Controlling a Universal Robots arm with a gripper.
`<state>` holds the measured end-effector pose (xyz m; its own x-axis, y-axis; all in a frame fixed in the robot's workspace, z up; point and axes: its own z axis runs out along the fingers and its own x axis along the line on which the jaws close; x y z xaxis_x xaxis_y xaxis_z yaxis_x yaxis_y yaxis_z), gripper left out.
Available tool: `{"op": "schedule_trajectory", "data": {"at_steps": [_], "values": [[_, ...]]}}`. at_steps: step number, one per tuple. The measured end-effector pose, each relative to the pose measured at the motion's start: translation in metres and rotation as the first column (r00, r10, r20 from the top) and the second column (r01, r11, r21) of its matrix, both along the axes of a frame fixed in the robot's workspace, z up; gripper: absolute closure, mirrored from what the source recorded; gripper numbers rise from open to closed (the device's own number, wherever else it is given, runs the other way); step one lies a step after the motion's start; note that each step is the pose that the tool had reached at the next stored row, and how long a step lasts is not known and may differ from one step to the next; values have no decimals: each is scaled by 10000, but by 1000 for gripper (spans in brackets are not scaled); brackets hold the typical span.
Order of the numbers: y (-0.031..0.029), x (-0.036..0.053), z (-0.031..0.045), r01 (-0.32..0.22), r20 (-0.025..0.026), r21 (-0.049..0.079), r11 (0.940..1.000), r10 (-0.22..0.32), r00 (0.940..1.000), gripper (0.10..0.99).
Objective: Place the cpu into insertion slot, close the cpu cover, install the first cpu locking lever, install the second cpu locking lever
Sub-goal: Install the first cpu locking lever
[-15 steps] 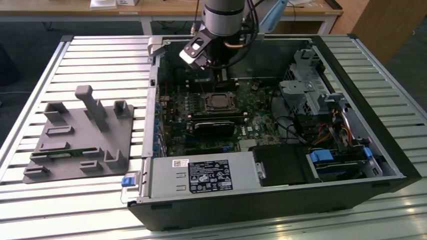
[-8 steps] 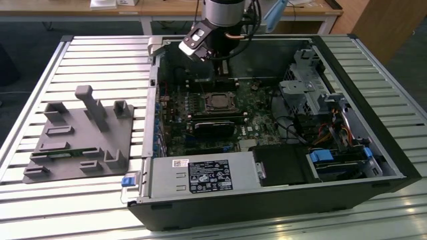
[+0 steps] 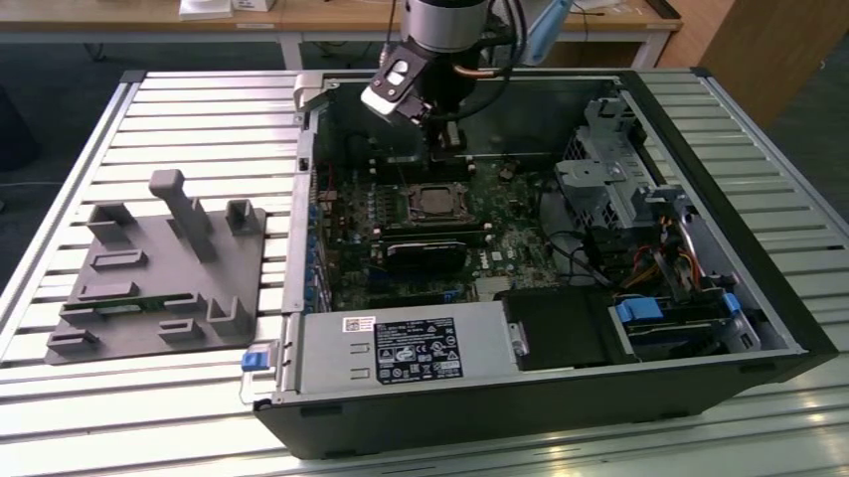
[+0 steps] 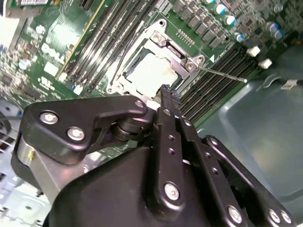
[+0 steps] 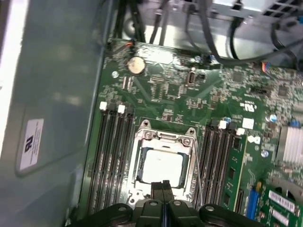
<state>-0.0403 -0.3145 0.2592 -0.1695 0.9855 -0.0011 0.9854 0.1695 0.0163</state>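
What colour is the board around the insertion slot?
Green. The board around the insertion slot shows best in the first wrist view.

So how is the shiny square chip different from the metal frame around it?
The chip is a solid flat square; the frame has a square hole in its middle. The frame is wider and runs round the chip's edges. Both are silvery grey and lie flat on the green board.

A robotics lab: an opened computer case point(image 3: 531, 412) on a slatted metal bench point(image 3: 199, 109), wooden desks point(image 3: 348, 17) behind.
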Motion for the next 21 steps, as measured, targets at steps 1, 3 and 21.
{"op": "schedule_trajectory", "data": {"at_steps": [1,3,21], "values": [[0,0,0,-180,0,0,9998,180,9998,980],[0,0,0,-540,0,0,9985,540,9985,980],[0,0,-8,-3728,0,0,9279,3728,9279,980]]}}
